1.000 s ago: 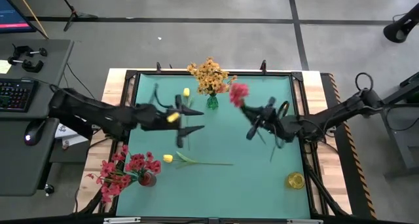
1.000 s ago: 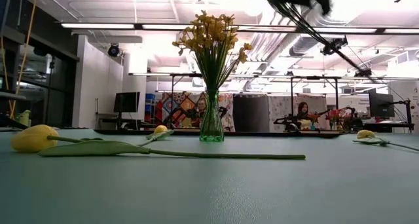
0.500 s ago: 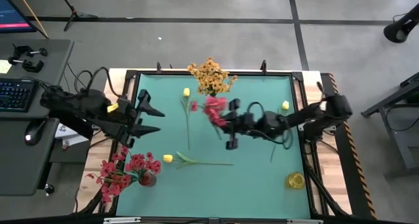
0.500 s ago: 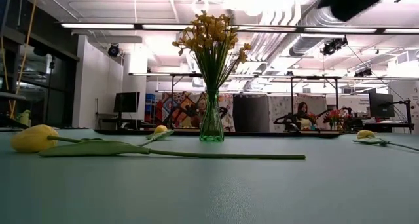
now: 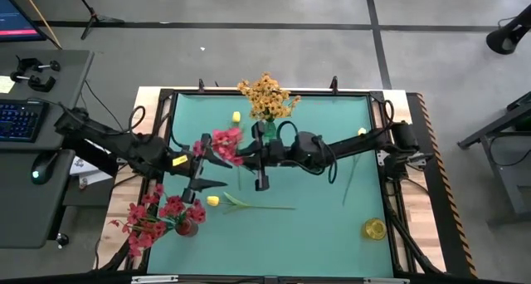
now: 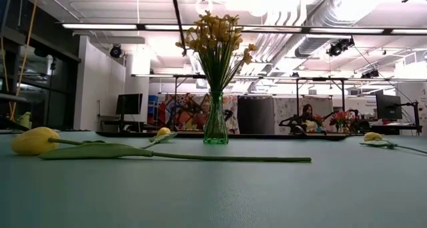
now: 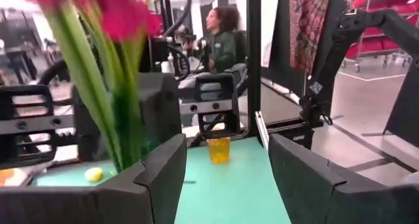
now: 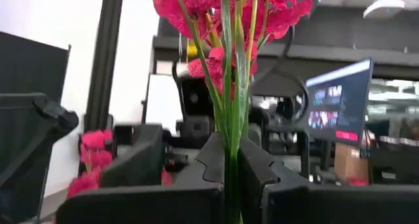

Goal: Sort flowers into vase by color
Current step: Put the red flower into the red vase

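No writing or brand can be read anywhere. At the table's (image 5: 332, 226) near-left corner a vase (image 5: 187, 227) holds red-pink blooms (image 5: 158, 213). The left gripper (image 5: 202, 161) stands released, fingers spread, at the left of the mat, just beside the pink flower (image 5: 222, 143) that the right gripper (image 5: 259, 144) has clenched by its green stems; the bloom cluster hangs above the mat between both grippers. A yellow bud (image 5: 213, 201) with a long stem and leaf lies on the mat below them, another bud (image 5: 236, 116) near the back. The orange-yellow spray (image 5: 265, 95) stands upright in a green glass vase (image 5: 269, 129) at the back centre. A yellow cup (image 5: 373, 228) sits at the near right.
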Tool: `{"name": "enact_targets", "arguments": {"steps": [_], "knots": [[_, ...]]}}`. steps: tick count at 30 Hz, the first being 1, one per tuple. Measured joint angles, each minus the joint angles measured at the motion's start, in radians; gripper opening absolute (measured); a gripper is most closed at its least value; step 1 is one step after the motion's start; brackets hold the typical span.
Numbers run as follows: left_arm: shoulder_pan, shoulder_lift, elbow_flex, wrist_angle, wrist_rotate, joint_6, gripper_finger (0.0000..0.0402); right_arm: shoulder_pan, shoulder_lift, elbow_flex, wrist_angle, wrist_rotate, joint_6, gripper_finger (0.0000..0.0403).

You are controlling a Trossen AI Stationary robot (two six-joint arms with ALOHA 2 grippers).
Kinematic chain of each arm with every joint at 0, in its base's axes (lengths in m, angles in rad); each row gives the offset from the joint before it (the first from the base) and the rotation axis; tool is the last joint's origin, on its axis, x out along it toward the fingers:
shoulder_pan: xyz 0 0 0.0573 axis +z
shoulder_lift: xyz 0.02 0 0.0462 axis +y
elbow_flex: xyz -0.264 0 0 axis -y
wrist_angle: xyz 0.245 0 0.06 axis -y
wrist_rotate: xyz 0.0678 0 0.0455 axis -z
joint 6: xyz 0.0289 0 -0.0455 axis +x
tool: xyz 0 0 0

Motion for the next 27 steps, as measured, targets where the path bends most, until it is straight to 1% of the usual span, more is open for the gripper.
{"name": "enact_targets", "arguments": {"steps": [4, 12, 17, 20, 24, 27], "knots": [[-0.001, 0.017, 0.001, 0.036, -0.002, 0.021, 0.0204, 0.009, 0.0, 0.003, 0.062, -0.025, -0.005, 0.0], [0.0, 0.044, 0.001, 0.046, -0.008, 0.022, 0.0204, 0.035, 0.001, 0.003, 0.094, -0.074, -0.005, 0.0], [0.0, 0.096, 0.001, 0.118, 0.002, 0.029, 0.0204, 0.042, 0.001, 0.002, 0.106, -0.083, -0.028, 0.0], [0.0, 0.129, 0.001, 0.162, 0.002, 0.073, 0.0204, 0.042, 0.001, 0.002, 0.115, -0.093, 0.005, 0.0], [0.006, 0.143, 0.001, 0.176, -0.053, 0.106, 0.0204, 0.047, 0.001, 0.002, 0.112, -0.108, 0.018, 0.0], [0.004, 0.128, 0.001, 0.157, -0.087, 0.126, 0.0204, 0.059, 0.001, 0.002, 0.104, -0.105, 0.008, 0.0]]}}
